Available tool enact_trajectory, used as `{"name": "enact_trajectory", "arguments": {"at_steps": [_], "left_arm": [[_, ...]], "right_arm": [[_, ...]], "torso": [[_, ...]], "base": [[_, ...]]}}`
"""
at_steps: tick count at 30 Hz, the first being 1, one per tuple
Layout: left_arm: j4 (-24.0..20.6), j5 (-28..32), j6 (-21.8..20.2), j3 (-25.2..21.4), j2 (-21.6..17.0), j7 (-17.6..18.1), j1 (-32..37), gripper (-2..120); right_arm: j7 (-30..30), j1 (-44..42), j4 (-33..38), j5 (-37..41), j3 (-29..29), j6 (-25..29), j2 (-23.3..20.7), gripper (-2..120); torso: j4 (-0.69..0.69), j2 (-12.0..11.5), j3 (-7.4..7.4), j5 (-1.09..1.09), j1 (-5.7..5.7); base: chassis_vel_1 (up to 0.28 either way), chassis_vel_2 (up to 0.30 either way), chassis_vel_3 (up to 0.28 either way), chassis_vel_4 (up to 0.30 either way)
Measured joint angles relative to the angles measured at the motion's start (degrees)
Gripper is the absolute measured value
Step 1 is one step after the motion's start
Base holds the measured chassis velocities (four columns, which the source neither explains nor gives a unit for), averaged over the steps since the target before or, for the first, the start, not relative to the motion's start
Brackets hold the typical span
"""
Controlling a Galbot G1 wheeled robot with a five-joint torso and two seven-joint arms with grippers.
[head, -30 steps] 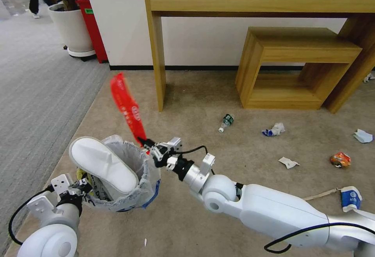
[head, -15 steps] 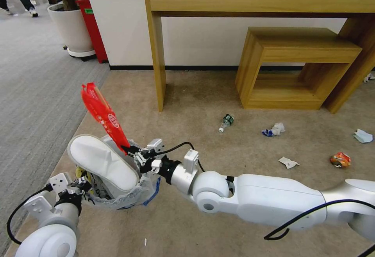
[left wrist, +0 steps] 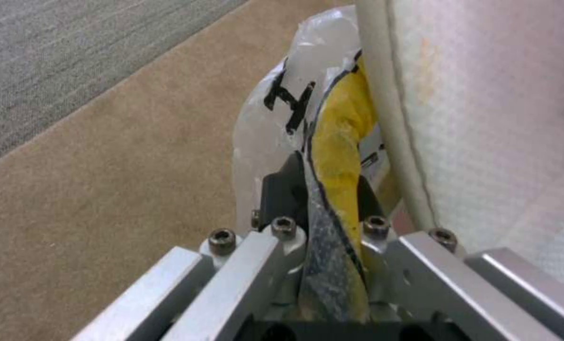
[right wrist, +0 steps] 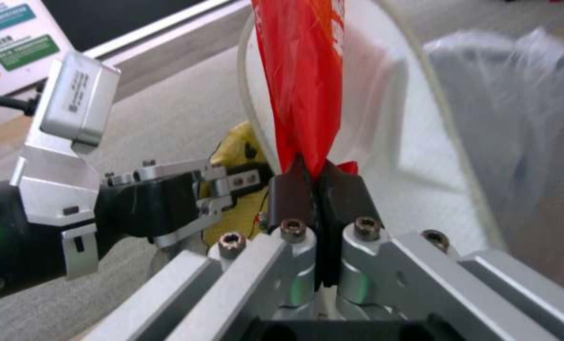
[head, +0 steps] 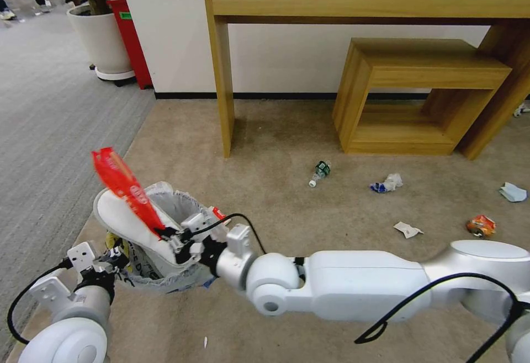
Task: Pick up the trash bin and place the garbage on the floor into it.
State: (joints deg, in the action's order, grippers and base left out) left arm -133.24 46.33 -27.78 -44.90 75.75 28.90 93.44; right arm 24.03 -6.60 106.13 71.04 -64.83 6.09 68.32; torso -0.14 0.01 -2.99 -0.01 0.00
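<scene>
Because the right end effector (head: pixel 168 234) pinches only the bottom tip of the long red wrapper (head: pixel 122 183) above the trash bin (head: pixel 182 208), the strip stands tall and tilted; let go now, it could tip over the rim onto the floor (head: pixel 287 197). The white slipper (head: pixel 130 225) (already filling much of the bin's mouth) might also deflect it; the left end effector (left wrist: pixel 323 203) is clamped on the bag's rim, holding the bin up.
</scene>
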Motion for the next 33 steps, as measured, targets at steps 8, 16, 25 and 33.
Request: {"name": "enact_trajectory", "arguments": {"at_steps": [8, 16, 25, 33], "left_arm": [[-0.33, 0.26, 0.09, -0.13, -0.36, -0.03, 0.26, 2], [-1.27, 0.09, 0.03, 0.2, 0.09, -0.04, 0.87, 2], [-1.82, 0.21, 0.02, -0.02, 0.0, -0.07, 1.16, 2], [-1.55, 0.18, 0.05, 0.03, -0.02, -0.08, 1.0, 2]], "right_arm": [[1.8, -0.03, 0.06, 0.01, -0.01, -1.09, -1.3, 0], [4.21, -0.72, -0.17, 0.59, 0.21, -3.41, -1.21, 0], [7.13, -0.43, -0.42, 1.51, 0.11, -5.49, 0.22, 0], [8.33, -0.15, 0.39, 1.76, 0.43, -6.11, -0.86, 21]], "torso": [[-0.02, 0.0, 0.0, 0.01, 0.0], [-0.02, 0.0, 0.0, 0.01, 0.0], [-0.01, 0.0, 0.0, 0.01, 0.0], [-0.02, 0.0, 0.0, 0.01, 0.0]], "base": [[0.0, 0.0, 0.0, 0.0], [0.0, 0.0, 0.0, 0.0], [0.0, 0.0, 0.0, 0.0], [0.0, 0.0, 0.0, 0.0]]}}
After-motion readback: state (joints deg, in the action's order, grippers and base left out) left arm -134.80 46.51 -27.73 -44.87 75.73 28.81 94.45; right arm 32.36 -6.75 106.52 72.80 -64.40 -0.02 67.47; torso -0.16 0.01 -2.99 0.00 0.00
